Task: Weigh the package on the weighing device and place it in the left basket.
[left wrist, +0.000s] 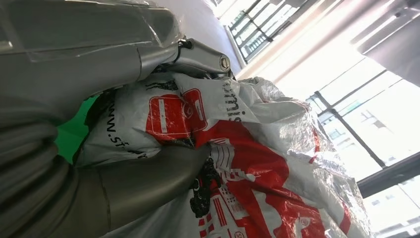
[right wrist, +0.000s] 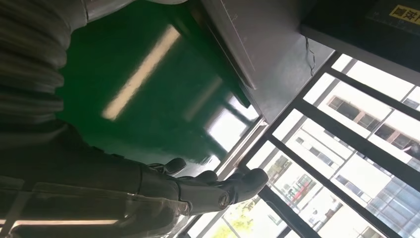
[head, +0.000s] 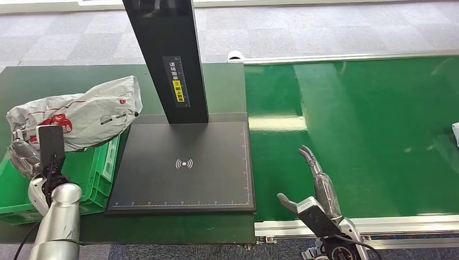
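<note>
Holding the package (head: 81,114) over the basket (head: 11,184) at nine o'clock, left hand (head: 24,154) fingers clamped on it; release remains. Right hand (head: 314,184) fingers apart, idle. Scale (head: 184,168) bare.

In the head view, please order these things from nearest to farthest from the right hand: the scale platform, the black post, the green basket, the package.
From the right hand:
1. Scale platform, just to its left.
2. Black post, behind the platform, farther back.
3. Green basket, beyond the platform's left edge.
4. Package, over the basket, held by the left hand.
</note>
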Controlling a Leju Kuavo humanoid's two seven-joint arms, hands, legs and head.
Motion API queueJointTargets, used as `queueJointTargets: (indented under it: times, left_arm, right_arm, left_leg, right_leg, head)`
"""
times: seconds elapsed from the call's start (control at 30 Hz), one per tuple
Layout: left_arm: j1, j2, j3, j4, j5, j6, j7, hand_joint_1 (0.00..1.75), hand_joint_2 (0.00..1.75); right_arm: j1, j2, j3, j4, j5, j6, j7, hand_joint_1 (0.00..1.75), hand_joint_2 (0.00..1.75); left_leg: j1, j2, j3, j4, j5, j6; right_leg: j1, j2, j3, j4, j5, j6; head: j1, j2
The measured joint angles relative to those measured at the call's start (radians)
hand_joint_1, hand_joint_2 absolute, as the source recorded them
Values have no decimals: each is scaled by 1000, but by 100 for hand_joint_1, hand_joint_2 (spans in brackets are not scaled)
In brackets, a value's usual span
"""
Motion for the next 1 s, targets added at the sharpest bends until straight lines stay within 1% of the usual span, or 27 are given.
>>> queueJointTargets:
  times: [0.1,0.2,0.23,0.33,0.37,0.47,0.5,0.53,0.63,0.7,0.83,1.0]
  left_arm:
    - [-4,5,19,25,-25,-16,27,175,175]
    - [-12,9,26,59,-94,-62,99,175,175]
    - [-14,12,28,75,-119,-79,121,156,175]
    - [-29,19,31,121,-164,-120,154,25,175]
    - [-35,21,32,133,-169,-129,156,0,175]
    - [-48,23,38,157,-163,-142,140,0,175]
    - [-50,23,40,161,-148,-142,122,0,175]
    - [-51,23,43,162,-122,-139,88,0,175]
    - [-44,13,51,139,3,-98,-70,0,175]
    - [-31,0,53,103,45,-64,-128,0,175]
    - [-16,-16,53,54,57,-49,-142,0,175]
    - [-8,-26,53,27,62,-47,-142,0,175]
  right_arm:
    - [2,1,0,-3,0,-1,1,0,175]
    - [1,2,0,-4,2,0,6,0,175]
    - [1,3,0,-4,3,1,8,0,175]
    - [-1,6,0,-4,8,4,11,0,175]
    - [-2,7,0,-4,10,4,12,0,175]
    - [-9,10,0,-4,12,6,14,0,175]
    - [-11,10,0,-4,12,7,15,0,175]
    - [-13,10,0,-4,12,8,15,0,175]
    - [-16,10,1,-4,12,9,15,0,175]
    - [-16,10,1,-4,12,10,15,0,175]
    - [-16,11,1,-4,12,11,15,0,175]
    - [-16,12,1,-4,12,11,15,0,175]
  left_leg:
    - [0,0,0,0,0,0]
    - [0,0,0,0,0,0]
    - [0,0,0,0,0,0]
    - [0,-1,1,0,0,0]
    - [0,-2,1,0,0,0]
    - [0,-3,2,0,0,-1]
    - [0,-2,2,0,1,-1]
    - [0,-2,3,0,1,-1]
    - [0,-2,3,0,2,-2]
    - [0,-1,2,0,2,-2]
    - [0,-1,2,0,2,-2]
    - [0,0,0,0,2,-2]
  right_leg:
    - [0,0,0,0,0,0]
    - [0,0,0,0,0,0]
    - [0,0,1,0,0,0]
    - [0,0,2,0,0,0]
    - [-1,-1,2,0,0,0]
    - [0,-1,3,0,0,-1]
    - [0,-1,3,0,0,-1]
    - [0,-1,3,0,1,-1]
    - [0,-1,3,0,1,-2]
    - [0,-1,3,0,2,-2]
    - [0,-1,2,0,2,-2]
    - [0,0,1,0,2,-2]
  head:
    - [0,0]
    - [0,0]
    - [0,0]
    - [0,0]
    - [0,0]
    - [0,0]
    - [0,0]
    - [0,0]
    - [0,0]
    - [0,0]
    - [0,0]
    - [0,0]
